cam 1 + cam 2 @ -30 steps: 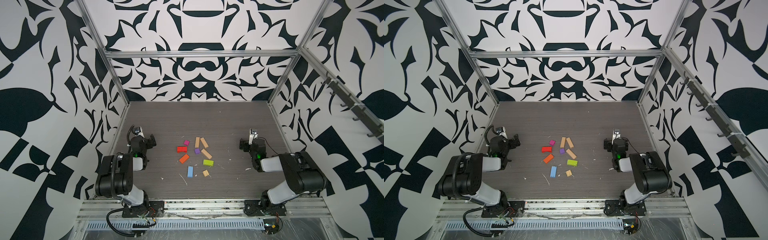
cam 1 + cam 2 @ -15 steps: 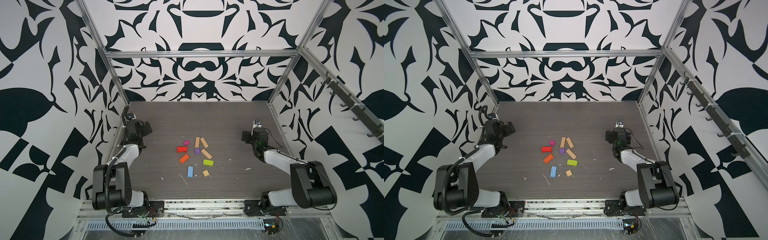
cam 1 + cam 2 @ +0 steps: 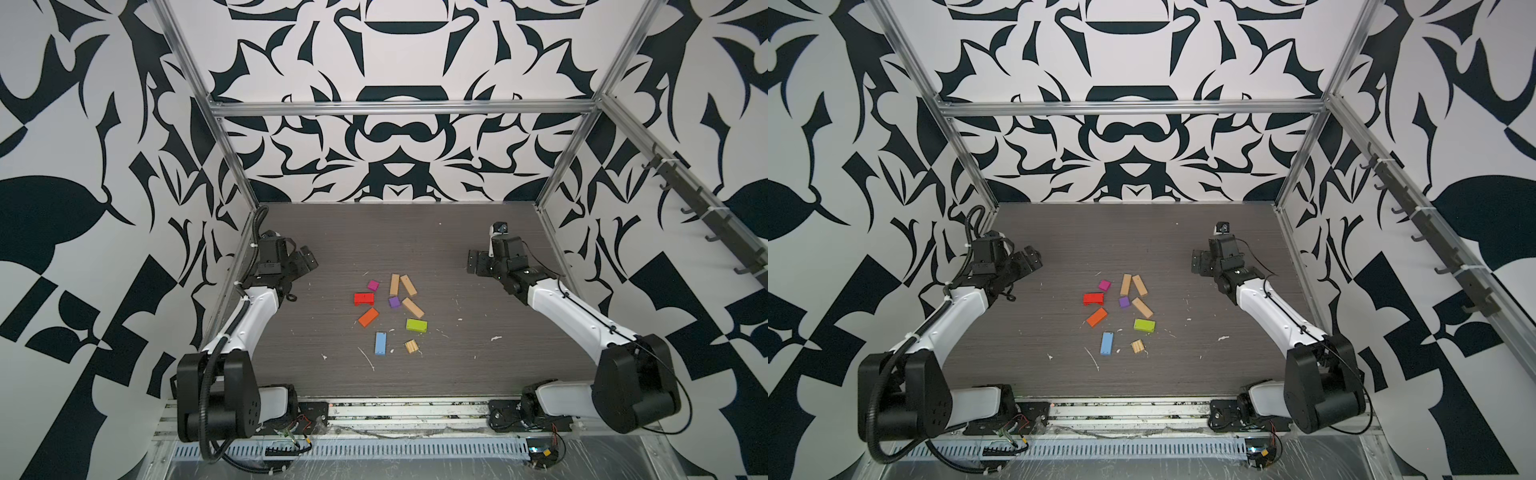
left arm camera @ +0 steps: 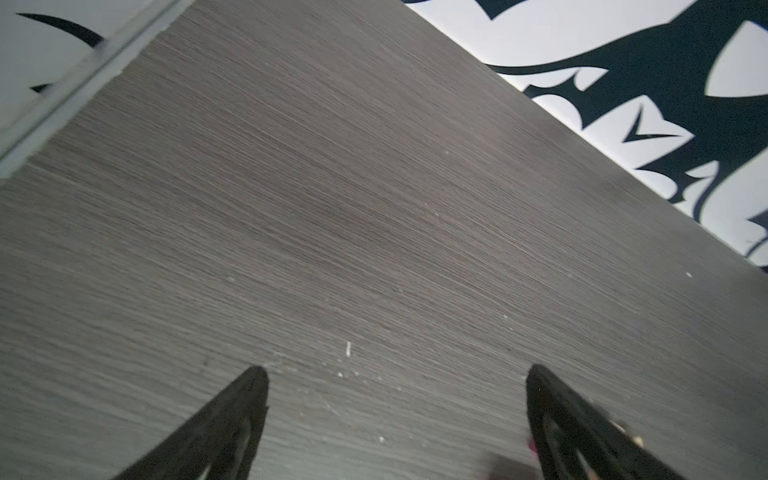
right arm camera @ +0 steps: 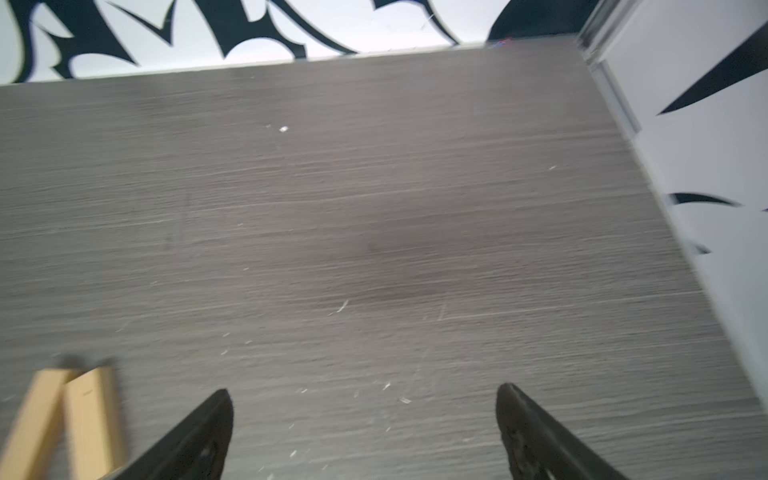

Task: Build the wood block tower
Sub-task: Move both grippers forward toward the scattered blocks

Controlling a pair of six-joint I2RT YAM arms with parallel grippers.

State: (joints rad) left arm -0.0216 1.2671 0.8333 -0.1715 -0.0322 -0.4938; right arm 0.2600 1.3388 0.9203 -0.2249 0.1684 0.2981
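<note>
The wood blocks lie loose and flat mid-table in both top views, none stacked; no wood block tower is in view. Among them are a magenta cube (image 3: 373, 285), two tan planks (image 3: 394, 284) side by side, a third plank (image 3: 412, 307), and a red block (image 3: 364, 298). A purple cube (image 3: 394, 302), an orange block (image 3: 368, 317), a green block (image 3: 416, 325), a blue block (image 3: 380, 343) and a ridged tan square (image 3: 411, 346) complete the group. My left gripper (image 3: 305, 259) (image 4: 397, 370) hangs open left of them, over bare table. My right gripper (image 3: 476, 262) (image 5: 365, 390) is open to their right, with the plank pair (image 5: 93, 415) beside it.
The dark wood-grain table (image 3: 415, 232) carries small white flecks (image 3: 368, 358). Patterned walls and aluminium posts (image 3: 232, 166) close in the left, right and back. A metal rail (image 3: 395, 409) with both arm bases runs along the front edge.
Both arms have unfolded and reached out from near the front, carrying the open grippers further back and up. The blocks have not moved.
</note>
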